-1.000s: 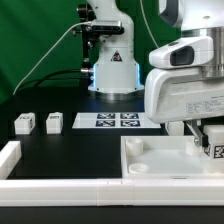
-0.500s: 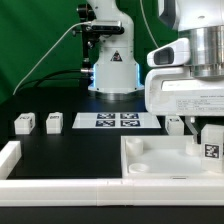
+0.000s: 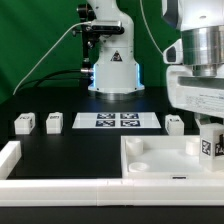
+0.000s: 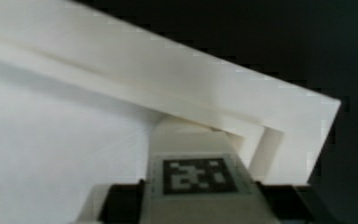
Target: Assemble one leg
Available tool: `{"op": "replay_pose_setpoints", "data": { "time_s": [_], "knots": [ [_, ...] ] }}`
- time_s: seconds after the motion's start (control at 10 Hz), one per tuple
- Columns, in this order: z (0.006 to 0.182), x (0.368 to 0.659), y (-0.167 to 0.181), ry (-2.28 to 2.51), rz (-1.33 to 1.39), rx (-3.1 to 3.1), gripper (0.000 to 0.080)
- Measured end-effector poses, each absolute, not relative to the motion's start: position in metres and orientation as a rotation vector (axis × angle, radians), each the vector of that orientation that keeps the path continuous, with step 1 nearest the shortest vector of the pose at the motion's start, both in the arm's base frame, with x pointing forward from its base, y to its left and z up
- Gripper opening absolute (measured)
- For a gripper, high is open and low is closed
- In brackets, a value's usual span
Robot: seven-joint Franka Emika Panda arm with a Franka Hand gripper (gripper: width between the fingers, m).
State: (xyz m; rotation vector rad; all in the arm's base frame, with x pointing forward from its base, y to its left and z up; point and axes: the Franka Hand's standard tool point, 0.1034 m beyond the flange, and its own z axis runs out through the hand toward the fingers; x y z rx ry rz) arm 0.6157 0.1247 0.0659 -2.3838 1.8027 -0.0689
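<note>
My gripper (image 3: 211, 146) is shut on a leg (image 3: 211, 143), a small white block with a black-and-white marker. It holds the leg upright over the right front corner of the big white tray-like piece (image 3: 150, 165). In the wrist view the leg (image 4: 197, 176) sits between the dark fingers (image 4: 123, 199), just above the white piece (image 4: 69, 120) near its raised corner edge. Three more legs stand on the black table: two at the exterior view's left (image 3: 22, 124) (image 3: 54, 123) and one at the right (image 3: 174, 124).
The marker board (image 3: 118, 120) lies flat at the middle rear. A white raised rail (image 3: 10, 158) runs along the front and left edge of the table. The robot base (image 3: 112, 70) stands behind the marker board.
The gripper has turned in place with the leg in its grip. This uncovers the loose leg behind the tray-like piece.
</note>
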Motion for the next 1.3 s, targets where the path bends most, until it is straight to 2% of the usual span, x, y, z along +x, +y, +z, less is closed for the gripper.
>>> {"op": "replay_pose_setpoints", "data": {
  "time_s": [0.3,0.5,0.7,0.8,0.9,1.3],
  "knots": [
    [0.0659,0.6154,0.1263,2.247,-0.026,-1.958,0.0294],
    [0.0653,0.6153,0.1244,2.262,-0.022,-1.940,0.0294],
    [0.0650,0.6152,0.1245,2.207,-0.028,-2.002,0.0536],
    [0.0649,0.6153,0.1240,2.140,-0.038,-2.076,0.0536],
    [0.0649,0.6155,0.1230,1.947,-0.060,-2.263,0.0626],
    [0.0645,0.6153,0.1228,1.364,-0.117,-2.676,0.0648]
  ]
}}
